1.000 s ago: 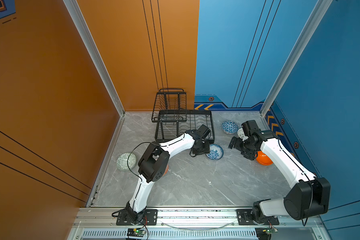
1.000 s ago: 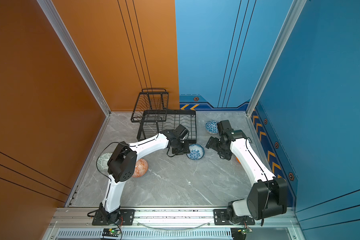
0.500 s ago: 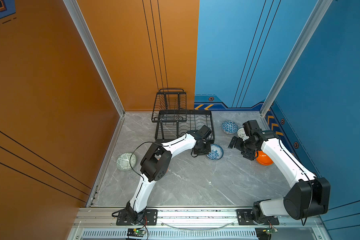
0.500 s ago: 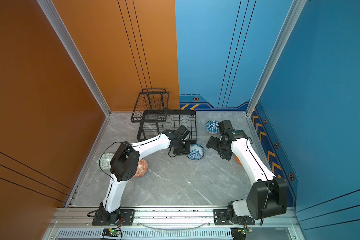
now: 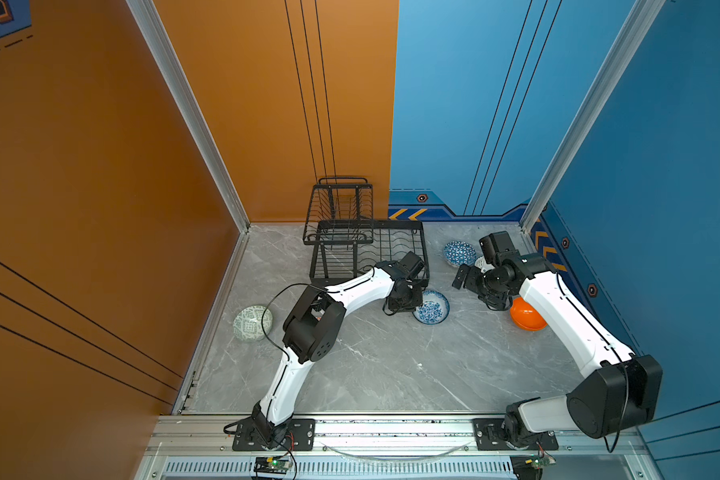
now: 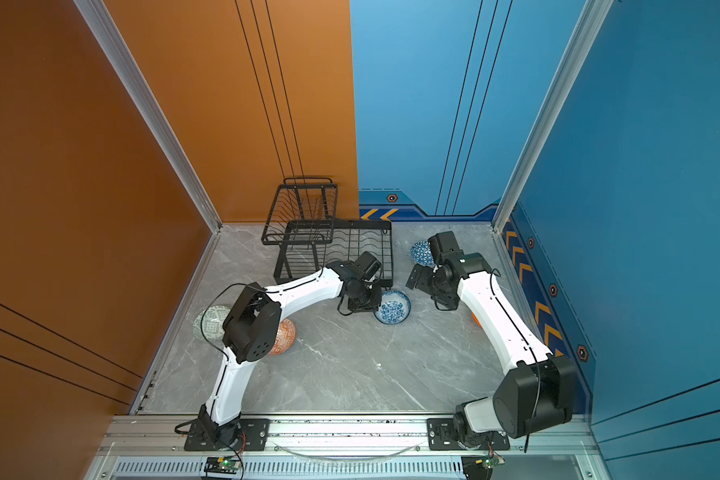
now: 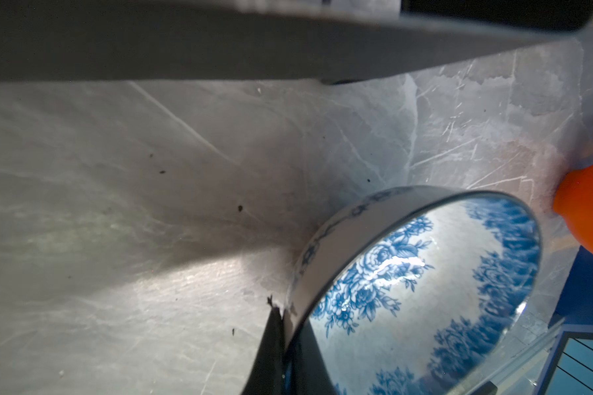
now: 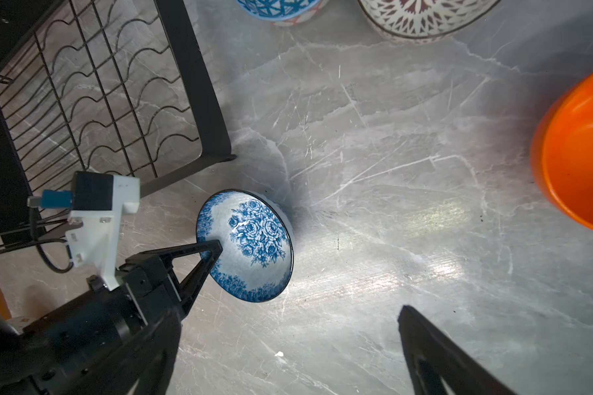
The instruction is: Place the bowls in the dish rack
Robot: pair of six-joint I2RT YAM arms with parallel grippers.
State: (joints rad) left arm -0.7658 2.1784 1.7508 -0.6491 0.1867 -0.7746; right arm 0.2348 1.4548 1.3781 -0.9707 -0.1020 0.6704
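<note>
At the near right corner of the dish rack (image 5: pixel 425 255), on the counter (image 5: pixel 391 365), sits the blue-white floral bowl (image 5: pixel 432 307); in both top views it lies at 3 o'clock from the left gripper (image 8: pixel 212 250); gripper pinched narrow on the bowl's near rim, one finger inside, one outside; whether the foot is off the counter, cannot tell.

Rack's slotted lower tray lies at about 11 o'clock from the bowl, just beside it; left arm is clearly the nearer; likely move is up and over the rack's wall.

Right gripper (image 5: pixel 465 277) stands wide, holding nothing, well apart at 3 o'clock of the bowl.

Bowl is round, so no long axis; shallow, glossy, dark thin rim, blue roses inside; a rim pinch may let it swing, by my judgement.
</note>
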